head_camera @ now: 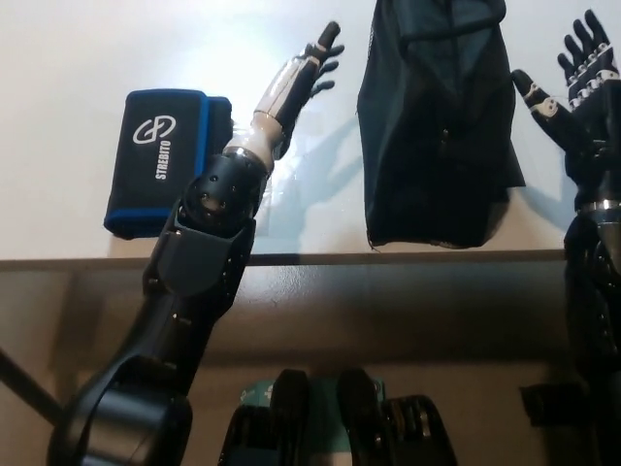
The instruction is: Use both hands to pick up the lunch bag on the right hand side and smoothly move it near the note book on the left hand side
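The dark lunch bag (437, 126) lies on the white table (78, 49), running up past the top edge of the head view. My left hand (315, 63) is open with fingers spread, just left of the bag's upper part and apart from it. My black right hand (577, 83) is open too, held upright to the right of the bag, a small gap away. A blue and black notebook (160, 160) printed with white letters lies flat at the left, partly behind my left arm.
A clear plastic sheet (281, 194) lies on the table between the notebook and the bag, mostly hidden by my left arm. The table's front edge (388, 257) runs across the middle of the picture.
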Robot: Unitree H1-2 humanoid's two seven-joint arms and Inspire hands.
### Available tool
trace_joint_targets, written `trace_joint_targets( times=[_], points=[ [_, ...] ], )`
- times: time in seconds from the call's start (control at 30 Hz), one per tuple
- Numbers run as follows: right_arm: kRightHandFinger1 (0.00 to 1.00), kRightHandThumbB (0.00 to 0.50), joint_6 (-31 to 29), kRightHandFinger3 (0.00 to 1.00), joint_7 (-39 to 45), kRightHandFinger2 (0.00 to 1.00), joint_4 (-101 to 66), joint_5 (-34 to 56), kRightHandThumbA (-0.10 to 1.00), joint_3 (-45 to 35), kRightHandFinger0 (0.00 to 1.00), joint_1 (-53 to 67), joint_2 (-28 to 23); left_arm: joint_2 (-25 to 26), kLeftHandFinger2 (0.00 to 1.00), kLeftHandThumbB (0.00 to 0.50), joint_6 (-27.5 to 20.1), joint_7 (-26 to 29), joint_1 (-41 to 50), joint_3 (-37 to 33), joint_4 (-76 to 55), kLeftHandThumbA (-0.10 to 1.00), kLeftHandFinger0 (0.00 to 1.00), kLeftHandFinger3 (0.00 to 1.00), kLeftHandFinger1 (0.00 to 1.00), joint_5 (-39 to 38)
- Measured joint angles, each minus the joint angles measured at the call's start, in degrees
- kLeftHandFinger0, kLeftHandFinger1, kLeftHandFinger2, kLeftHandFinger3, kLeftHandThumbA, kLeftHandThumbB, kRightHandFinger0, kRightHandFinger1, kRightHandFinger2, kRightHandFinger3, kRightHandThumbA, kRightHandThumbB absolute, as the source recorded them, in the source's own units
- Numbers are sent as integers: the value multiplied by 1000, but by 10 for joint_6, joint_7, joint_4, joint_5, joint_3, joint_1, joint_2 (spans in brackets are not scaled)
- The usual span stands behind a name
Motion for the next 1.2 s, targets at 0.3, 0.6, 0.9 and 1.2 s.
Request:
trace_joint_targets(
  times=[0.3,0.6,0.9,1.2],
  points=[
    [1000,274,0,1000,3,1000,17,6,956,2,1000,-6,13,-15,1000,422,-25,5,-19,-6,86,1000,1000,1000,1000,7],
    [1000,201,-1,1000,4,1000,69,28,932,-4,1000,-33,36,-30,1000,410,-56,8,-44,-23,166,1000,1000,1000,1000,16],
    [1000,176,-3,1000,18,1000,130,71,1000,-18,1000,-62,68,-33,1000,431,-72,16,-44,-27,175,1000,1000,1000,1000,20],
    [1000,185,-17,1000,29,1000,185,90,1000,-18,1000,-92,103,-31,1000,435,-78,19,-36,-3,144,1000,1000,1000,1000,10]
  ],
)
